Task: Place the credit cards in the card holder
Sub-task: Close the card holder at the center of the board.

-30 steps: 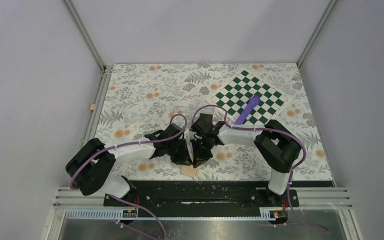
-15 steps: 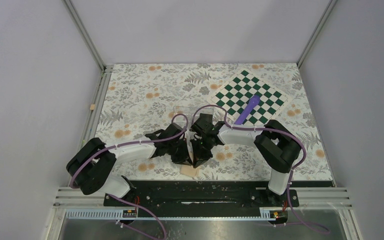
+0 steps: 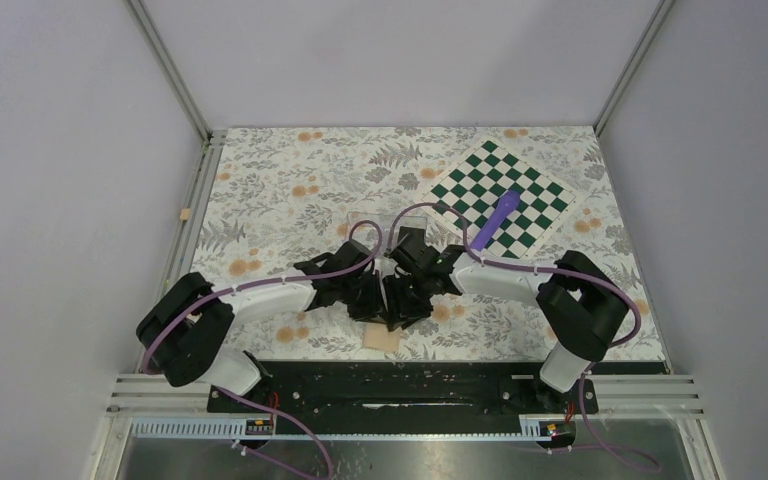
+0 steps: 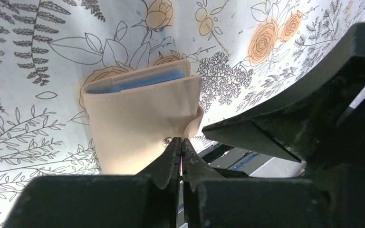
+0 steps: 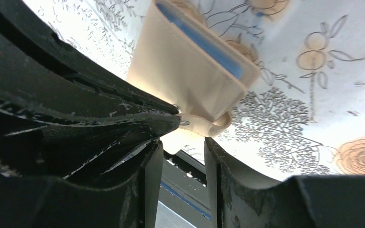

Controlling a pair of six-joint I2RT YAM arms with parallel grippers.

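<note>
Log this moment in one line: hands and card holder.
left hand: shut on snap tab of card holder | right hand: open, at tab | card holder: folded, blue inside showing

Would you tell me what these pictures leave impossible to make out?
- Left wrist view: whether the shut left end effector pinches the holder; its fingertips hide the contact.
- Top view: the right end effector and the left one cover part of the holder.
- Every view: cards; the holder's blue edge could be lining.
</note>
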